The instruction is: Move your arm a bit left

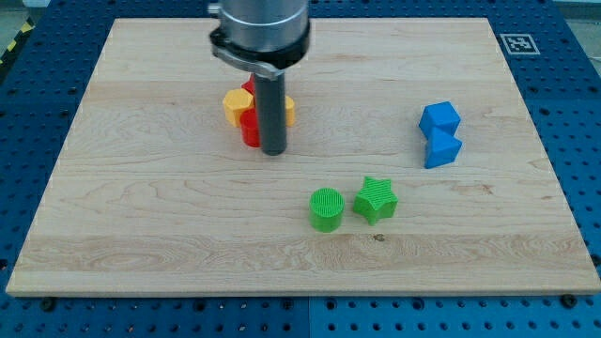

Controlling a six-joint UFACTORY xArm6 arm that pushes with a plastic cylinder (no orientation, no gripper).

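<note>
My tip [273, 150] is the lower end of a dark rod hanging from the arm at the view's top centre. It rests on the wooden board just right of and below a red block [249, 124], very close to it or touching. A yellow block [235, 106] sits left of the rod, and another yellow piece [290, 110] shows at the rod's right; the rod hides part of this cluster. A green cylinder [326, 208] and a green star [376, 199] lie below and right of the tip. A blue cube and a blue triangular block [440, 134] lie close together at the right.
The wooden board [141, 216] lies on a blue perforated table. A printed marker tag [516, 42] sits at the board's top right corner.
</note>
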